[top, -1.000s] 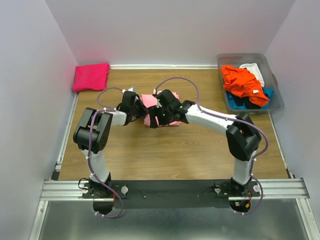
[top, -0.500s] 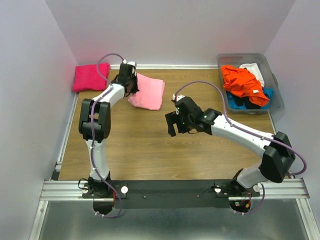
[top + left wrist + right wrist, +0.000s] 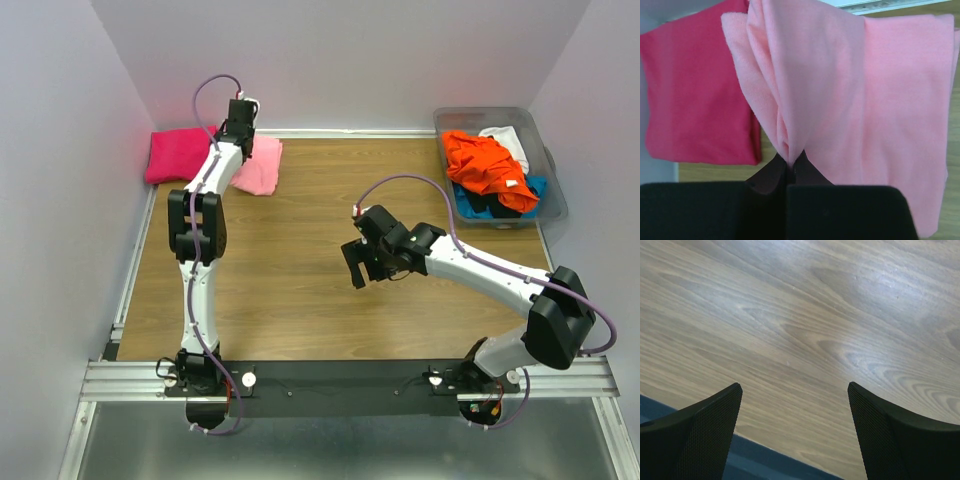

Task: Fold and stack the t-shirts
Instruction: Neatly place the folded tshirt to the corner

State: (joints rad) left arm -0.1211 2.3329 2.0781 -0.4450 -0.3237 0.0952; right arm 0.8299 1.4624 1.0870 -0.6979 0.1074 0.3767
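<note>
Upper left, our left gripper clamps the light pink t-shirt beside the magenta t-shirt. Our right gripper gapes wide over the wooden table, center-right.

- The left arm runs along the table from 7 to 11 o'clock and bars that side.
- At 11 o'clock, the light pink t-shirt is pinched in the left gripper, beside the folded magenta t-shirt.
- At 2 o'clock, a clear bin of heaped shirts fills the corner.
- The right gripper, jaws wide, hovers right of centre.
- Bare wood lies open at 12 and 6 o'clock.
</note>
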